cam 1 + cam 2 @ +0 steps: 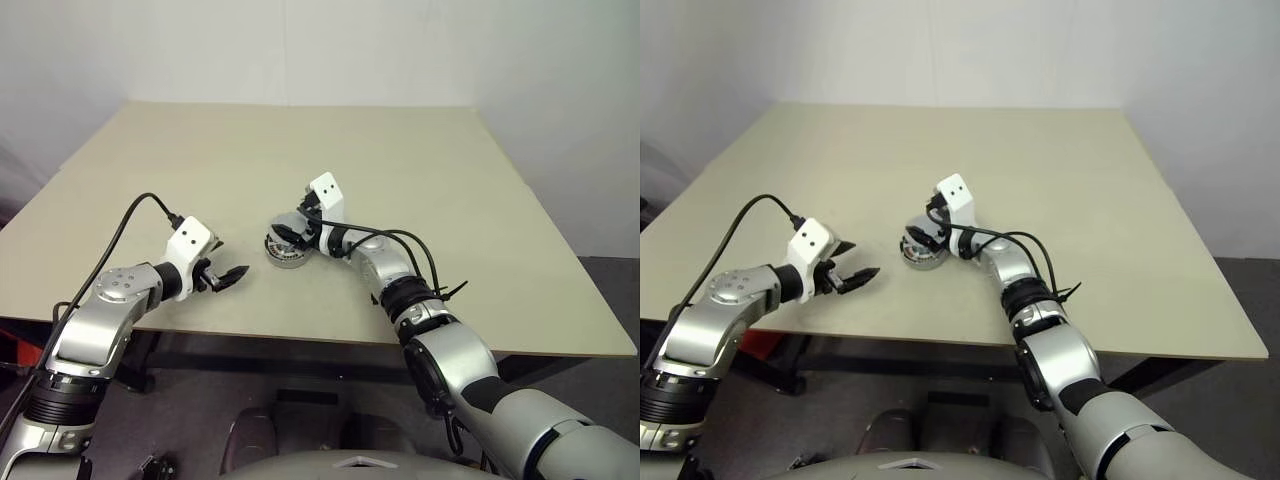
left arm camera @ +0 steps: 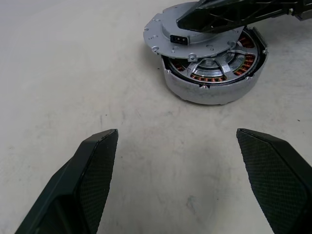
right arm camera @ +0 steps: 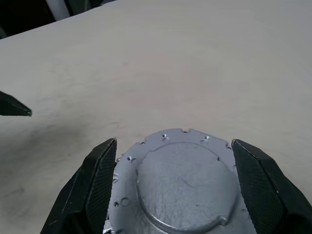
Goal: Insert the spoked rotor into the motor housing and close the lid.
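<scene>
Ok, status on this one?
Both pincers open, left idle. Lid half on housing, rotor seated, right pincer straddling lid. Nothing blocking.

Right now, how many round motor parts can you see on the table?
3, all stacked at one spot: the housing on the table, the spoked rotor seated inside it, and the lid resting tilted and off-centre on top. Smaller parts may be hidden.

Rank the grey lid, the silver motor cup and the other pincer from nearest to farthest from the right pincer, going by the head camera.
1. The lid: right between the right pincer and its open fingers.
2. The motor housing: directly beneath the lid, which sits askew on it.
3. The left pincer: farthest, open and empty, off to the left near the table's front edge.
</scene>
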`<state>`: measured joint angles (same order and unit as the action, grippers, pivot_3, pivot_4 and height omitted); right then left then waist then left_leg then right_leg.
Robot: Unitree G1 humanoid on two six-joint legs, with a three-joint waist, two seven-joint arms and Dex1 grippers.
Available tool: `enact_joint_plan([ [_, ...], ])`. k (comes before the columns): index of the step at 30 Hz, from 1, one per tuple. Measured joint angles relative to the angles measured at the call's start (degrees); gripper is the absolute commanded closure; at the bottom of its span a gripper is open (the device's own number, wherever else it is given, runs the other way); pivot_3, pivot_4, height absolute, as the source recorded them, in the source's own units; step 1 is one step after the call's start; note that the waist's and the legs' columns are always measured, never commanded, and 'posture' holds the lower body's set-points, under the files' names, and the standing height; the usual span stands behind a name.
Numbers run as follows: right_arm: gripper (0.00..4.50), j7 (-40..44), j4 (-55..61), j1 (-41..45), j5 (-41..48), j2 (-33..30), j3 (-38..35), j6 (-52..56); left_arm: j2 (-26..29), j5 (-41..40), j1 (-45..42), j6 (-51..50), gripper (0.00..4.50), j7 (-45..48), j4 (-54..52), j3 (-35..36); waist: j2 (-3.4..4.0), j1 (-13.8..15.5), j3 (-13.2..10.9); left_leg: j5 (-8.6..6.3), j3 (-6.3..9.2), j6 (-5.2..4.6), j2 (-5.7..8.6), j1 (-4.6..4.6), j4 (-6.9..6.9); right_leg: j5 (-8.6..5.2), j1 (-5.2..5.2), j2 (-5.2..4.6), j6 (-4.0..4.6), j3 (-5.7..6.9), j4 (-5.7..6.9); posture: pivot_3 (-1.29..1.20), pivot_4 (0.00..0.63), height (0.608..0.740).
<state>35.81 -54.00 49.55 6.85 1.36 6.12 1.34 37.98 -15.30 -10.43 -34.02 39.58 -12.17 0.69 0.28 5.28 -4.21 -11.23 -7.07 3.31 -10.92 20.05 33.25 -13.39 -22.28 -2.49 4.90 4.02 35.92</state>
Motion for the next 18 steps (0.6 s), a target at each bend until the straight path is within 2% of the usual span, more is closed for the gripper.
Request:
enact_joint_plan([
  [18,0.11,-2.2,-3.9,0.2,-3.0,0.8,-0.6,-2.4,0.0,0.0,0.1,-0.2,0.4,-0.4,-0.1,0.1,0.0,0.0,0.0,0.0,0.0,0.0,-0.01,-0.02,0.03,0.01,0.0,0.0,0.02,0.0,0.03,0.0,0.0,0.74],
])
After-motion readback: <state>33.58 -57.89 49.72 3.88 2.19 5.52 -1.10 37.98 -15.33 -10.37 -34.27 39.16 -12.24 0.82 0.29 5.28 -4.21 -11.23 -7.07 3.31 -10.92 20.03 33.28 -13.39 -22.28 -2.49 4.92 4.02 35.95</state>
